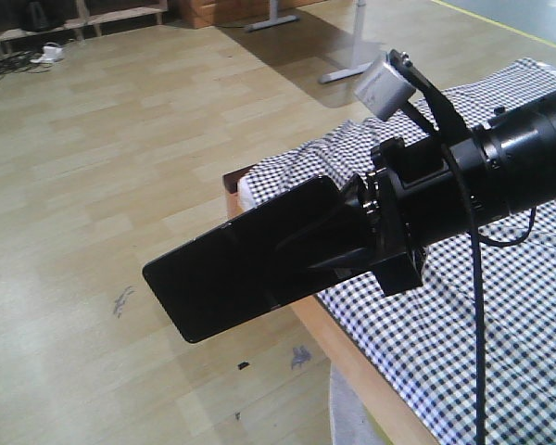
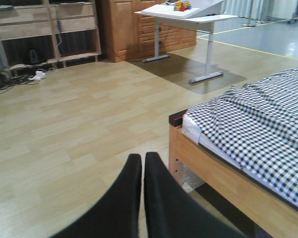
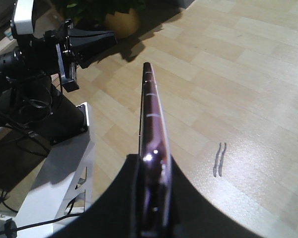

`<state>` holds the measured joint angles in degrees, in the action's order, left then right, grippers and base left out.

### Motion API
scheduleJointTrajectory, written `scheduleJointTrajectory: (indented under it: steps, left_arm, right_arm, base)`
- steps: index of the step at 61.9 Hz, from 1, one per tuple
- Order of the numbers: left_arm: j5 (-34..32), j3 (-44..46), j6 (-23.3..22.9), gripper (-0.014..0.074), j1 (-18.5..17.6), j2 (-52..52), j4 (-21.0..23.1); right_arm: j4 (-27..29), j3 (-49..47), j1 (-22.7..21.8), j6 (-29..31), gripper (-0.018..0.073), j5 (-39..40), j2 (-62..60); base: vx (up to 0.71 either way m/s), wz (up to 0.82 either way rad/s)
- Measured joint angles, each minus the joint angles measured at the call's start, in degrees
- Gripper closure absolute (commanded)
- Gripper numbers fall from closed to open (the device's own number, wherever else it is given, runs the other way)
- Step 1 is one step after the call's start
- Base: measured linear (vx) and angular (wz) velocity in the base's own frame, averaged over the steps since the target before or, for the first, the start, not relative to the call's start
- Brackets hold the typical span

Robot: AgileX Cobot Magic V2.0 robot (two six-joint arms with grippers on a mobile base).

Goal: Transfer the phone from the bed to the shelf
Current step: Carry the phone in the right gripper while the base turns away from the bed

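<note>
Front cam sits high, looking down at the bed point(image 1: 528, 315) corner and floor point(image 1: 120, 167). Left wrist cam's lower but catches that same corner and floor, while the right wrist one stares close along the phone point(image 3: 150, 114) edge, floorward.

Slim glossy black smartphone point(image 3: 150, 124) with a rose-gold rim, edge-on, pinched tight between the right claw point(image 3: 153, 161) fingers over pale wood-plank floor point(image 3: 238, 74); the left claw point(image 3: 92, 40) sits top-left.

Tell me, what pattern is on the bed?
The bed has small black-and-white checks, clearest in the front view.
</note>
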<state>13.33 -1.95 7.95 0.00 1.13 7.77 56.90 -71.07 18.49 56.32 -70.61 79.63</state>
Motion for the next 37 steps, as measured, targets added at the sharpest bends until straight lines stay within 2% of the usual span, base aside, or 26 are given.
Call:
scheduleJointTrajectory:
  steps: [37]
  left_arm:
    - [0.00, 0.00, 0.00, 0.0596, 0.00, 0.00, 0.00]
  right_arm:
    - [0.00, 0.00, 0.00, 0.00, 0.0564, 0.00, 0.00]
  base:
    - [-0.07, 0.33]
